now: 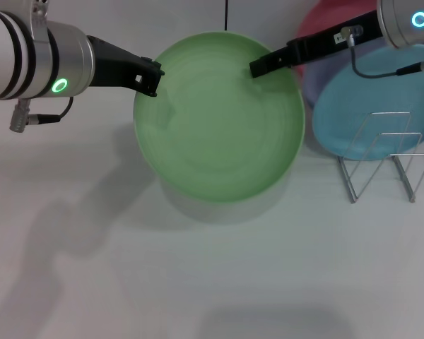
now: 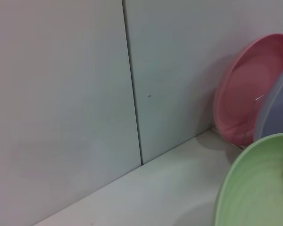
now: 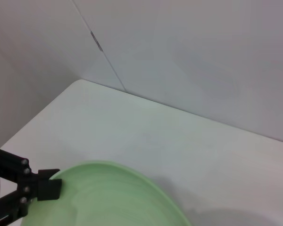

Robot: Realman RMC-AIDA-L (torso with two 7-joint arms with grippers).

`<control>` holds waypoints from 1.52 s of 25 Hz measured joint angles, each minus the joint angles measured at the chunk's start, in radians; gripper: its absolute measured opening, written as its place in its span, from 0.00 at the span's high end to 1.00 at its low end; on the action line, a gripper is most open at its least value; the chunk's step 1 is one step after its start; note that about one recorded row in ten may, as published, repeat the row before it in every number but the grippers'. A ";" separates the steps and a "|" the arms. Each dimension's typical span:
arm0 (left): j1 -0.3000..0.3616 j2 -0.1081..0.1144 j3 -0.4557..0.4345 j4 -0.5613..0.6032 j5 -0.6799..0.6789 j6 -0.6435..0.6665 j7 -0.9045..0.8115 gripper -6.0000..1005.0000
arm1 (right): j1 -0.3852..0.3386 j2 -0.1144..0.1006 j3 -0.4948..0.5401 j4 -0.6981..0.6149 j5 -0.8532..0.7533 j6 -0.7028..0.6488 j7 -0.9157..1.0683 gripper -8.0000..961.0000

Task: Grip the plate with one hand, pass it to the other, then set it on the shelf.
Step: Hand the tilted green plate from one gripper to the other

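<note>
Plate point(image 1: 219, 127) between left tool point(image 1: 150, 76), right tool point(image 1: 263, 66)

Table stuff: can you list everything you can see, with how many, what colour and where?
green plate: one, light green, held up above the middle of the table between both grippers
blue plate: one, sky blue, at the right, in the rack
purple plate: one, lavender, between the blue and pink plates
pink plate: one, pink, leaning at the back wall on the right
rack: one, silver wire, on the table at the right
table: one, white
left gripper: one, black, at the green plate's left rim
right gripper: one, black, at its upper right rim
</note>
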 joint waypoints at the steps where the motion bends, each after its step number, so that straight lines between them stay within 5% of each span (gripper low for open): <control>1: 0.000 0.000 0.001 0.000 0.000 0.000 0.000 0.96 | 0.000 0.000 0.000 -0.002 0.000 0.000 0.000 0.19; 10: -0.002 -0.001 0.003 0.000 -0.003 0.002 0.000 0.96 | -0.003 0.001 -0.005 -0.008 0.001 0.000 -0.007 0.50; 15: -0.001 0.000 -0.001 0.000 -0.009 0.003 0.001 0.96 | -0.004 0.000 0.001 -0.009 0.003 -0.006 -0.009 0.59; 27: -0.005 0.000 -0.002 0.000 -0.018 0.005 0.001 0.96 | -0.002 0.003 -0.005 -0.005 0.008 -0.008 -0.043 0.66; 31: -0.006 0.002 -0.002 0.000 -0.023 0.006 0.003 0.96 | -0.034 0.022 -0.001 -0.043 0.038 -0.009 -0.097 0.74; 38: 0.008 0.002 -0.006 -0.022 -0.104 0.044 0.089 0.96 | -0.057 0.024 0.004 -0.082 0.040 -0.027 -0.091 0.85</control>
